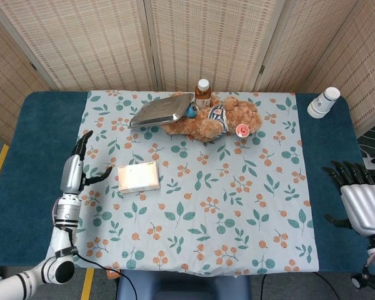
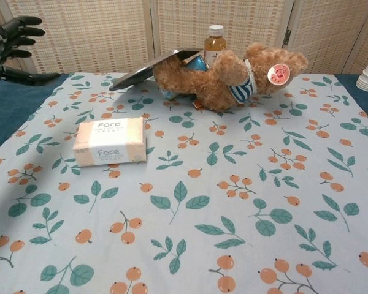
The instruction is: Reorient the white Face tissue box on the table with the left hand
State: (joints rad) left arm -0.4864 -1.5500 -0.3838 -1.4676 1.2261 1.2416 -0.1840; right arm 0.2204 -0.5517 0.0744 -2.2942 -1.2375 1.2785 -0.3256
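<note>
Left hand (image 1: 73, 174) is lifted off the table, fingers spread, holding nothing, near the cloth's (image 1: 194, 206) left edge. Face tissue box (image 1: 138, 177) lies flat just to its right, apart from it, bare cloth all around. Chest view reads "Face" on the box's top and front; head view shows only a plain top. Right hand (image 1: 361, 203), head view only, fingers apart, empty, over the blue table (image 1: 25, 156) edge. Far beyond the box: teddy bear (image 1: 219, 119), tilted metal tray (image 1: 162, 110), bottle (image 1: 203, 92). Cup stack (image 1: 324, 102) beyond the right hand.
</note>
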